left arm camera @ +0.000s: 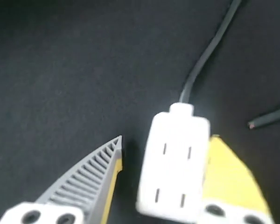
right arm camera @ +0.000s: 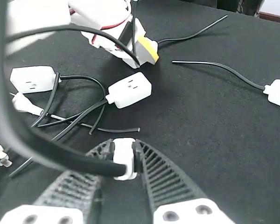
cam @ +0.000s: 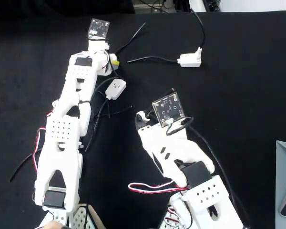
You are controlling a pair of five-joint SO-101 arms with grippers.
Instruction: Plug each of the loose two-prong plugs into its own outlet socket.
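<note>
On the black table, the left gripper stood spread around a white outlet socket. The socket lay against the yellow finger, with a dark gap to the grey ribbed finger, and its cord ran away from the arm. Just beside it lay a second socket. Further right, the right gripper pinched a white plug whose black cable curved off sideways. A third socket lay well apart at the far right.

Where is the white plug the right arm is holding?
The plug is pinched in the right gripper, near the middle of the table, with a white socket lying just beyond it.
</note>
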